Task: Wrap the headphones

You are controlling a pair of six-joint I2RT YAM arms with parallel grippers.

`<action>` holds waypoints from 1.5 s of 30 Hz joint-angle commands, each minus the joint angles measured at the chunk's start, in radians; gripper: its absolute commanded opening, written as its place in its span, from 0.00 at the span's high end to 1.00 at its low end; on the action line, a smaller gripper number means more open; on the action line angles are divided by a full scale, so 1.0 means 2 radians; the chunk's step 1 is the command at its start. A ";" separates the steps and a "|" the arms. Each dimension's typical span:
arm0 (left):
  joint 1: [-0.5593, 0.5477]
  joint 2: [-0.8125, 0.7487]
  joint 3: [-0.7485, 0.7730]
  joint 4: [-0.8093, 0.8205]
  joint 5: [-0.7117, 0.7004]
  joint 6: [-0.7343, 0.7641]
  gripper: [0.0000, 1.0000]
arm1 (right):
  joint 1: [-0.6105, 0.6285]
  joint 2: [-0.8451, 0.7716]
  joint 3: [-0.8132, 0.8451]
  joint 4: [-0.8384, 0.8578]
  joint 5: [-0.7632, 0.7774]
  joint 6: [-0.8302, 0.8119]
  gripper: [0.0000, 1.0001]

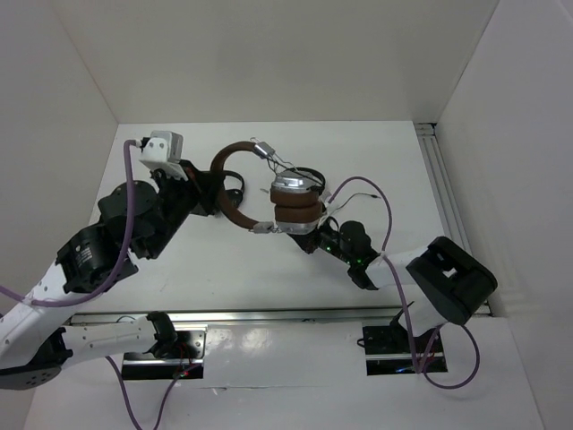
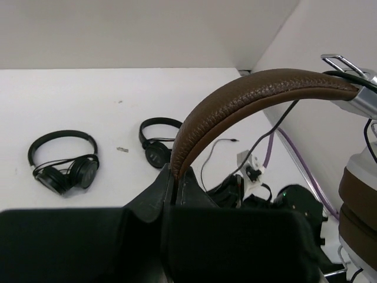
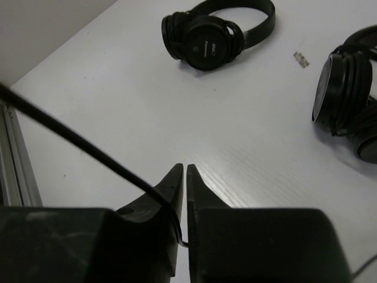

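The headphones (image 1: 295, 204) have a brown headband (image 2: 235, 103), brown ear pads and silver earcups, and they hang above the table between my two arms. My left gripper (image 2: 175, 172) is shut on the headband around its middle, also seen from above (image 1: 215, 191). My right gripper (image 3: 184, 169) sits just below the earcups (image 1: 315, 237). Its jaws are nearly together with the thin black cable (image 3: 70, 138) pinched between them. The cable runs taut from the upper left into the jaws.
Two smaller all-black headphones lie on the white table, one (image 2: 63, 160) further left and one (image 2: 158, 144) near the headband. In the right wrist view they show at the top (image 3: 215, 35) and right edge (image 3: 347, 100). White walls enclose the table; a metal rail (image 1: 443, 193) runs along its right side.
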 commanded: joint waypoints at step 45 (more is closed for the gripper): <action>0.259 0.230 -0.031 0.006 -0.036 -0.199 1.00 | 0.295 -0.154 0.204 -0.405 0.148 -0.122 1.00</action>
